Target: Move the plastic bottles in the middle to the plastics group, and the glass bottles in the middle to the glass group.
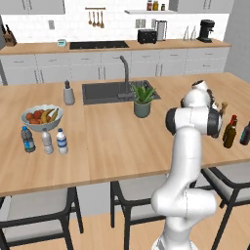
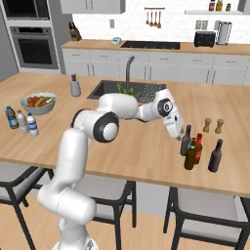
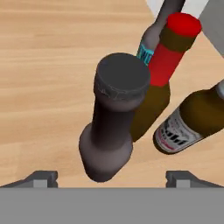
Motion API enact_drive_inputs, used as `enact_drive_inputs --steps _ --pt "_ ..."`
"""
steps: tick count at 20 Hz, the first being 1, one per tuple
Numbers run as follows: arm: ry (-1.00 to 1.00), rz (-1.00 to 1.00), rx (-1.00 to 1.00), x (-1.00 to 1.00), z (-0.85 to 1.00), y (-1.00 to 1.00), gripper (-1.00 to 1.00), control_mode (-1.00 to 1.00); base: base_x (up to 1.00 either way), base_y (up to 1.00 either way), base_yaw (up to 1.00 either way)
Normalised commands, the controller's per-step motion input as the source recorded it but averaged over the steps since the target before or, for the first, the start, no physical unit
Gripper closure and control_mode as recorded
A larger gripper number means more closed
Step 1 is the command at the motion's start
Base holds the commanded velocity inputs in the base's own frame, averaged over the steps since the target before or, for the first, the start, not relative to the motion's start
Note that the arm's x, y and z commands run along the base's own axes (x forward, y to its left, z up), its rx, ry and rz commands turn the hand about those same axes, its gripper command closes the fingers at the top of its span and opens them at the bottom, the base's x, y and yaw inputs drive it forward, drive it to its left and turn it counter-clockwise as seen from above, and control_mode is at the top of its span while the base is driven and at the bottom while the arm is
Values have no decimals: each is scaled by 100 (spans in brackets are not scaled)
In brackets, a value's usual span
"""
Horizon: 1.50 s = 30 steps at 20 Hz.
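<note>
End effector wide open — holding nothing, just beside maroon-brown glass bottle, beside red-capped brown bottle, on wooden desk

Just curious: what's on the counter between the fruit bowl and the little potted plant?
A grey soap dispenser stands between the fruit bowl and the potted plant, as the left base view shows.

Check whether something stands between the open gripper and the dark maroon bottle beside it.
Nothing visible does. The gripper is open right beside the maroon bottle; the red-capped bottle stands close beside it, not between.
</note>
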Motion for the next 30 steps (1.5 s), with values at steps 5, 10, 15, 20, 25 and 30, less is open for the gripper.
enact_drive_inputs --steps 5,10,15,20,25,30 --pt "0 1 -7 -52 30 70 -100 -100 0 0 0" --pt "-4 10 -2 -77 39 34 -100 -100 0 0 0" --pt "-3 30 0 -100 5 36 -100 -100 0 0 0" --pt "0 40 0 -100 0 40 -100 -100 0 0 0" --pt "0 39 0 -100 1 51 -100 -100 0 0 0" --pt "0 35 0 -100 3 64 -100 -100 0 0 0"
